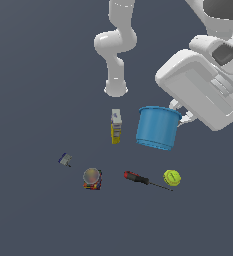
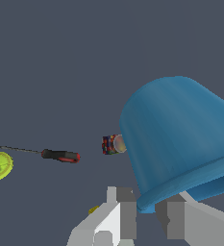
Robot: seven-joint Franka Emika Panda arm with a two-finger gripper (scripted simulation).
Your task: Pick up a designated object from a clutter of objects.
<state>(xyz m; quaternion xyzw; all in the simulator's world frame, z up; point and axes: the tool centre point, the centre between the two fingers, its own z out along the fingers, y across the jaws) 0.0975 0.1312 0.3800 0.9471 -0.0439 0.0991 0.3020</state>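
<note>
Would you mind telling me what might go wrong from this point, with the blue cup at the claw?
1. The claw grips the blue cup only at its rim, so the wide, tilted cup might pivot or slip out.
2. If it drops, it could land on the yellow-and-white box or the screwdriver lying nearby and scatter them.

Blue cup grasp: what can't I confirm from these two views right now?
- Blue cup: its inside is unseen; in the wrist view the frame edge cuts its rim.
- Gripper: exterior view, hand housing hides the contact; wrist view, the fingertips show at the cup's rim.
- Box label: too small.
- Clamp: tiny, blurred.
</note>
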